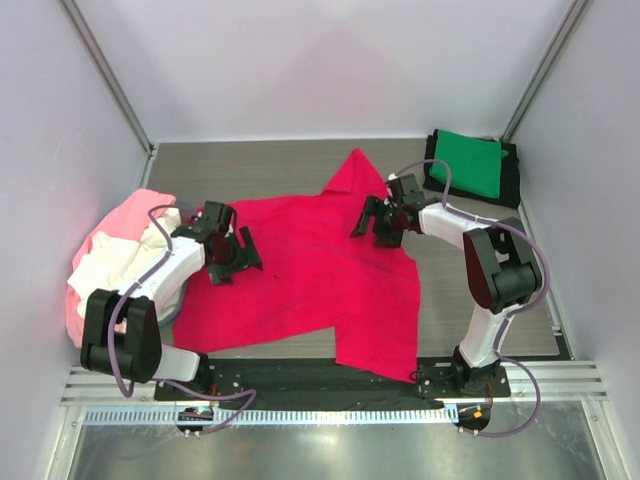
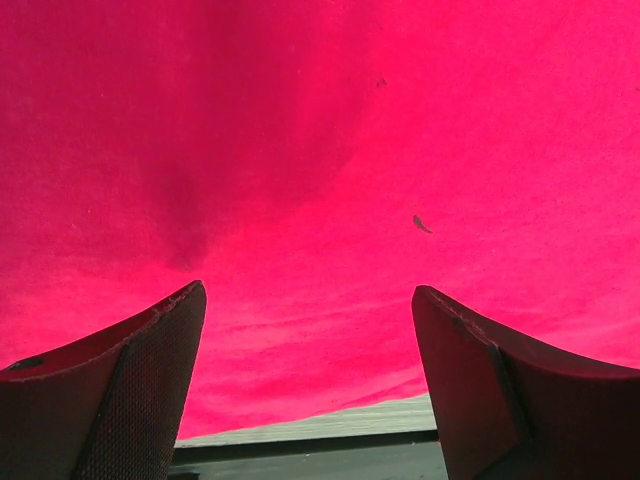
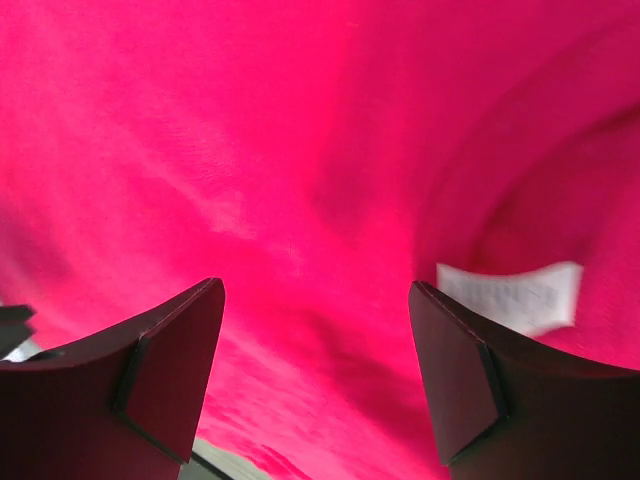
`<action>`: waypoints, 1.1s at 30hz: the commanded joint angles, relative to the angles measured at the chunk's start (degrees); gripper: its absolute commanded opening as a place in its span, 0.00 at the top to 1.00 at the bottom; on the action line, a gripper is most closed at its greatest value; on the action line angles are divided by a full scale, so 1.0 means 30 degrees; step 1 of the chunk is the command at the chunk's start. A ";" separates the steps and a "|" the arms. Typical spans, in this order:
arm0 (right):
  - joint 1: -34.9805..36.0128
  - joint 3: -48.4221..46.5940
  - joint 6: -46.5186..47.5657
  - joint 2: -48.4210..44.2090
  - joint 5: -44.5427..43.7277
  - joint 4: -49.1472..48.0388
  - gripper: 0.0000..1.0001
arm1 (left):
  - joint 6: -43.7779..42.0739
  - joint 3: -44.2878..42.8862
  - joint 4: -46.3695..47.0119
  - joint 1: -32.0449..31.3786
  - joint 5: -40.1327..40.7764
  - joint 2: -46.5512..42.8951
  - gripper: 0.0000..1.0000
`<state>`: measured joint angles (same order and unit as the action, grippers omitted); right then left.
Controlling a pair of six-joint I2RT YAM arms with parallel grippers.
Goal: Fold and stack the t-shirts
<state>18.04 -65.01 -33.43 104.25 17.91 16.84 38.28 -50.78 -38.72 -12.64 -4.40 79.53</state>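
Observation:
A crimson t-shirt (image 1: 310, 270) lies spread over the middle of the table, one sleeve pointing to the back. My left gripper (image 1: 236, 264) hovers over its left edge, open with nothing between the fingers (image 2: 150, 370). Red cloth (image 2: 320, 150) fills that wrist view, with the shirt's hem and bare table below. My right gripper (image 1: 372, 231) stands open over the shirt's upper right part. Its wrist view shows rumpled red cloth (image 3: 300, 150) and a white label (image 3: 510, 297) beside the right finger. A folded green t-shirt (image 1: 468, 165) rests on a black one (image 1: 511, 178) at the back right.
A loose heap of light pink (image 1: 122, 215) and white (image 1: 112, 265) shirts sits at the left edge, beside the left arm. Walls close in the table on three sides. A black base plate (image 1: 300, 375) runs along the near edge.

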 commanded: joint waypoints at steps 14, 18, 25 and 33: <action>-0.2818 0.4937 -0.1221 -0.0731 -0.4296 0.0008 0.20 | -0.0045 -0.0766 -0.0713 -0.0063 0.0384 -0.2982 0.16; -0.4398 0.5850 -0.0431 -0.3537 -0.5850 0.1707 0.18 | -0.0309 -0.1527 -0.1740 -0.0034 0.0472 -0.4151 0.16; -0.4931 0.4683 0.1796 -0.6300 -0.5161 0.4636 0.18 | -0.1157 -0.2173 -0.3205 -0.0033 0.1172 -0.6349 0.14; -0.4931 -0.0325 0.1710 -0.5631 -0.2043 0.4465 0.22 | -0.3910 -0.2263 -0.3793 -0.0034 0.3194 -0.7757 0.14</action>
<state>3.05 -58.72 -29.30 87.33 9.08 30.96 31.79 -56.80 -48.93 -12.73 1.72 58.22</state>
